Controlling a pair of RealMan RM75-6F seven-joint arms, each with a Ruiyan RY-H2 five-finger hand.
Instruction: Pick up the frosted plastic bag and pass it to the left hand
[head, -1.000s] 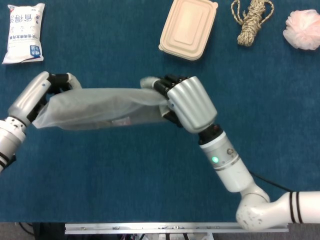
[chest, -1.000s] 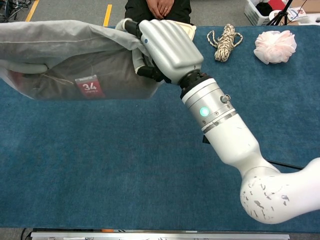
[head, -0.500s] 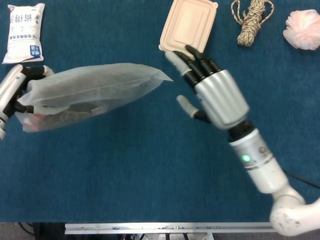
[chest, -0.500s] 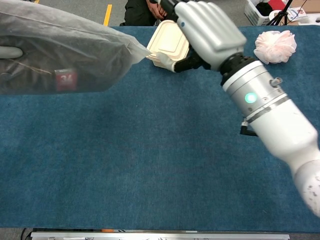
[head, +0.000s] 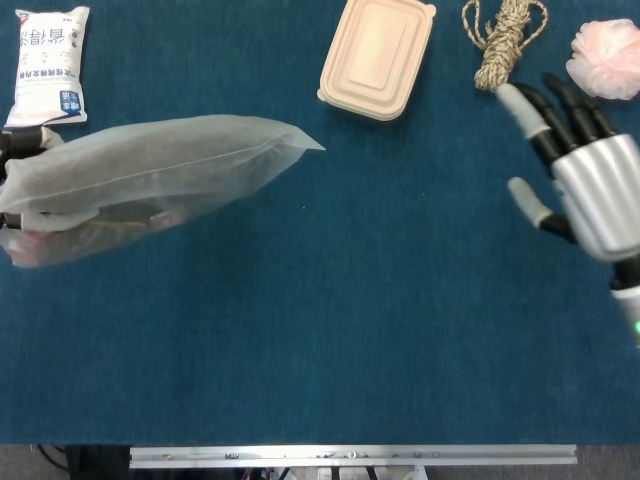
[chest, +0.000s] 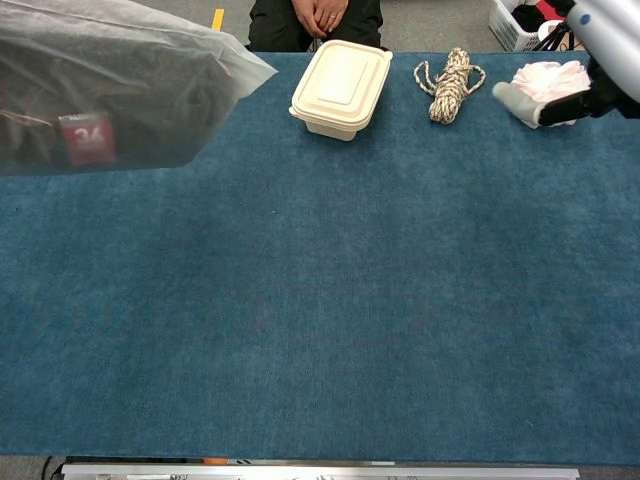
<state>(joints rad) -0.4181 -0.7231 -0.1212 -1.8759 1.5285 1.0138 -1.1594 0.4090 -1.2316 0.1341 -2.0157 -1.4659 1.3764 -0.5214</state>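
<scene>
The frosted plastic bag (head: 160, 180) hangs above the blue table at the left, long side roughly level, pointed end toward the centre. In the chest view the bag (chest: 110, 80) fills the upper left and a red label marked 34 shows through it. My left hand (head: 22, 139) holds the bag's left end at the frame edge; only dark fingers with pale tips show, the rest is outside the frame. My right hand (head: 580, 175) is far to the right, fingers spread, holding nothing. The chest view shows only the thumb and edge of the right hand (chest: 585, 70) in the top right corner.
A beige lidded lunch box (head: 377, 55) sits at the back centre, a coiled rope (head: 505, 40) to its right, and a pink bath pouf (head: 605, 58) beyond that, close to my right hand. A white printed packet (head: 48, 65) lies back left. A person (chest: 315, 15) sits behind the table.
My right hand let go of the bag's end, opened, and swung away to the right edge. The left hand carried the bag further left.
</scene>
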